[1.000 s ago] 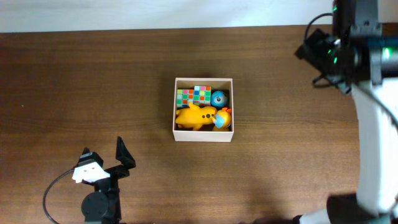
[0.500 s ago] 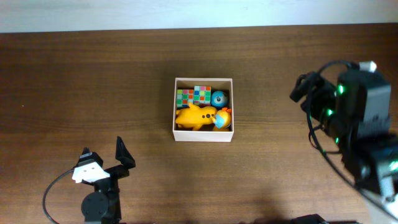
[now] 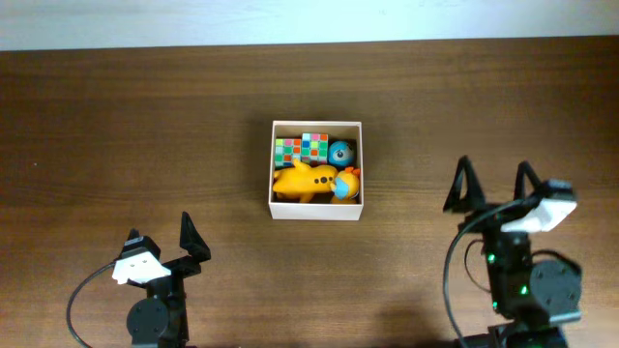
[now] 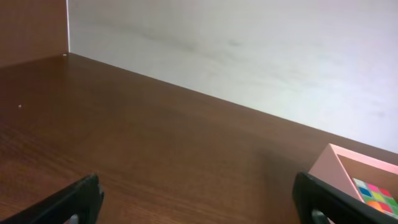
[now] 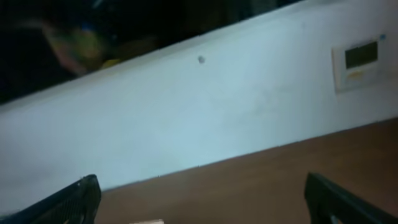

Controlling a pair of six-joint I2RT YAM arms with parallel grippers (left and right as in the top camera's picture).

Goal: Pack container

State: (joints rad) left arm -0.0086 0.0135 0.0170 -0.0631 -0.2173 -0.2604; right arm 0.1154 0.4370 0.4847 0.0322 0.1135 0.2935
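At centre of the brown wooden surface [image 3: 145,116]: square cream-walled cardboard container [image 3: 317,211], toys [image 3: 308,180] inside. It lies forward-right of left gripper [image 3: 160,227] and directly left of right gripper [image 3: 493,166]. Both grippers apart, empty, roughly equidistant.

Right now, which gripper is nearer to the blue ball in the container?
Right. The right gripper, open, is apart from the container on the side where the blue ball lies, about level with it. The left gripper, open, is farther, diagonally off the opposite front corner.
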